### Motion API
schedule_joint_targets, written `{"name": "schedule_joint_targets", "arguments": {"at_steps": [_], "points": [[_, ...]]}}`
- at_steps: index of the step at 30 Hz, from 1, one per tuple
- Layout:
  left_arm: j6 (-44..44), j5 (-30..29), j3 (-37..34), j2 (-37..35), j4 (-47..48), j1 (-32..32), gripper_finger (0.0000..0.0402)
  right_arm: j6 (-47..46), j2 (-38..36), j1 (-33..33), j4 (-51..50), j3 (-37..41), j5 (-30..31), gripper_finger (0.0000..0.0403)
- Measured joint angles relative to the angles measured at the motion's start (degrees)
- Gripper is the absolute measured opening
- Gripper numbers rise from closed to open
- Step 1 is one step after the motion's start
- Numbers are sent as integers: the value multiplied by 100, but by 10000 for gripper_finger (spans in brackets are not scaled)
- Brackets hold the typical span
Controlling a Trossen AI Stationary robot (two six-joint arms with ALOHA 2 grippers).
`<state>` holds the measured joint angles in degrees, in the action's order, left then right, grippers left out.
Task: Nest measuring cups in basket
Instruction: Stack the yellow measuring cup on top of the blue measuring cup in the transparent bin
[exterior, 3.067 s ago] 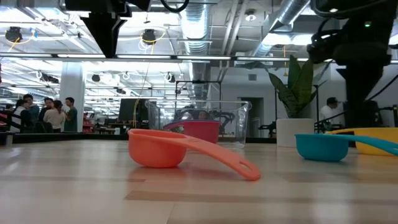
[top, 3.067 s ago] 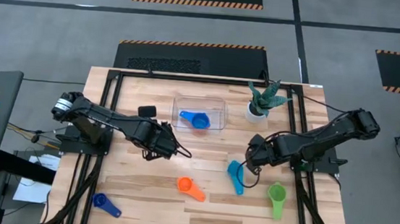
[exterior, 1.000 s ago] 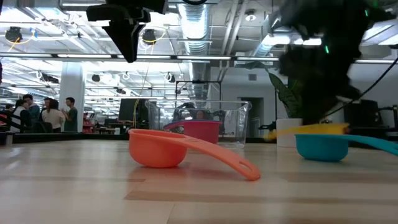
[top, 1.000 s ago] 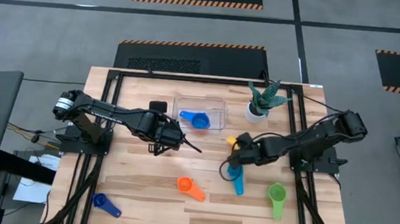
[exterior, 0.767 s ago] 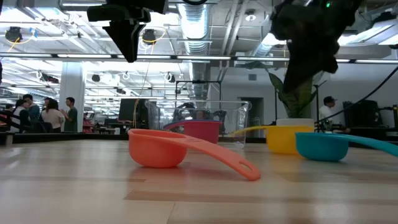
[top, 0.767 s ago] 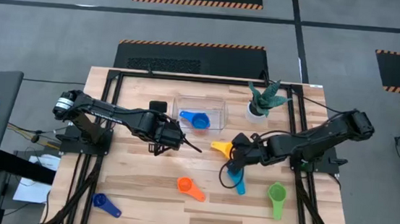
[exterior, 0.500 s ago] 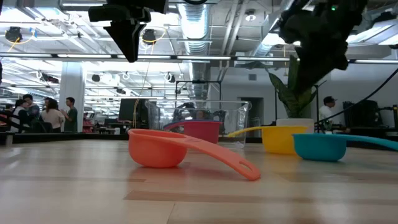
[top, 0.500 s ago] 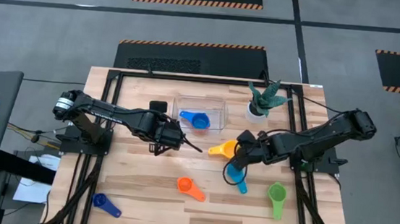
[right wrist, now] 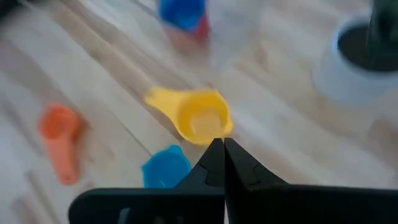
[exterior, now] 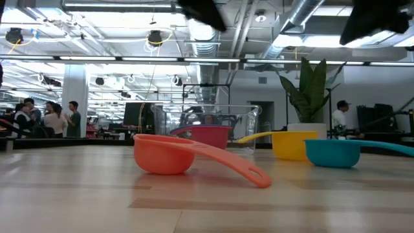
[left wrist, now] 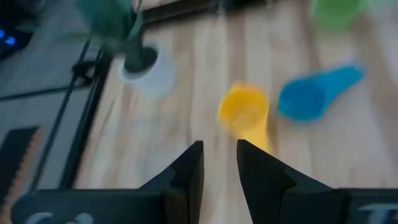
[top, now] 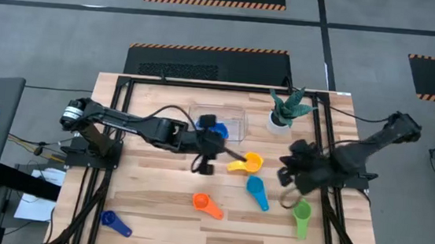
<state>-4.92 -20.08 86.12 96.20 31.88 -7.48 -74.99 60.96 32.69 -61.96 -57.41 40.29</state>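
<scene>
On the wooden surface [top: 154, 211], seen from above and read left to right, the job of nesting the measuring cups stands partly done: a dark blue cup [top: 115, 223] lies alone near the front left corner, well apart from everything else; the left tool [top: 203, 162] reaches in from the left and hangs over bare wood just in front of the basket [top: 238, 121], its two fingers parted with a narrow gap and nothing between them in its own wrist view; an orange cup [top: 207, 205] rests in front of it, handle pointing right; the clear basket at the back holds a blue cup [top: 216, 130] sitting in a red cup [exterior: 210, 136], which shows through the wall in the low view, so two cups appear nested; the yellow cup [top: 247, 164] lies loose on the wood just right of the left tool and looks the likeliest next pick; a teal cup [top: 257, 192] lies in front of it; a white pot with a green plant [top: 285, 112] stands at the back; the right tool [top: 290, 173] is pulled back toward the right side, fingers pressed together on nothing; a green cup [top: 301, 215] lies nearest the right front; five cups are left outside the basket, by this count.
</scene>
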Motion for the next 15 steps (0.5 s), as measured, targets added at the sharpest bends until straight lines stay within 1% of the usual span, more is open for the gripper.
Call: {"name": "schedule_joint_targets", "arguments": {"at_steps": [2,4,6,8,12,15], "points": [[-9,129,-11,177,-384,16,87,-4,-310,296,44,0,333,16],[-116,225,151,450,-753,23,87,-1,-566,494,42,2,606,25],[-232,126,443,772,-894,22,87,15,-789,630,50,2,815,33],[-344,50,863,1161,-965,44,87,218,-1002,723,53,4,974,36],[-471,-22,1904,1901,-647,93,87,675,-1389,825,88,4,1088,32],[-495,-174,2848,2384,273,118,87,904,-1565,838,77,4,1082,25]]}}
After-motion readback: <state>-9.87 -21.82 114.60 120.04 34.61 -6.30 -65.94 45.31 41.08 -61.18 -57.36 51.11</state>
